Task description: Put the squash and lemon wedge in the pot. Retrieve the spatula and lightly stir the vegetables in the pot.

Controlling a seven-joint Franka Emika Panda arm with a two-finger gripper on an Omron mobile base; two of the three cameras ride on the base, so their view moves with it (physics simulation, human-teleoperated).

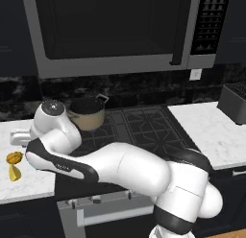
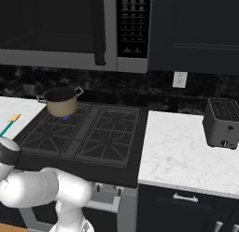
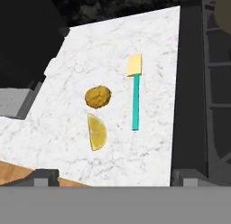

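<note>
Because the squash [image 3: 98,96] is a small, lumpy, rounded piece, it should prove light and stiff enough to pinch, though its bumpy skin may roll between the pads; a grip across its widest middle looks safest. It lies on the white marble tabletop [image 3: 67,142] left of the stove, just above the lemon wedge [image 3: 97,132] in the hand view, the two close together but apart. The wedge is smooth and likely slippery, tapering to points at both ends, so I would take it across its thick mid-body, flat face against one finger, not at a tip. To their right in that view lies the spatula [image 3: 135,92], teal handle pointing toward the camera and light-orange blade away; it is slim, light and rigid, and its handle's middle offers the best balance for stirring. All three rest flat, none touching another.

The pot [image 1: 88,113] stands well apart on the rear left burner of the stove [image 1: 139,124], upright, with nothing visible inside from these angles.

The arm folds low and swings far left across the stove front, its wrist over the tabletop's edge, the hand looking down on the three pieces from above. The gripper [image 3: 113,180] is spread fully wide and carries nothing, hovering clear of everything. From the left base view, the squash and wedge sit just beyond the forearm.
</note>
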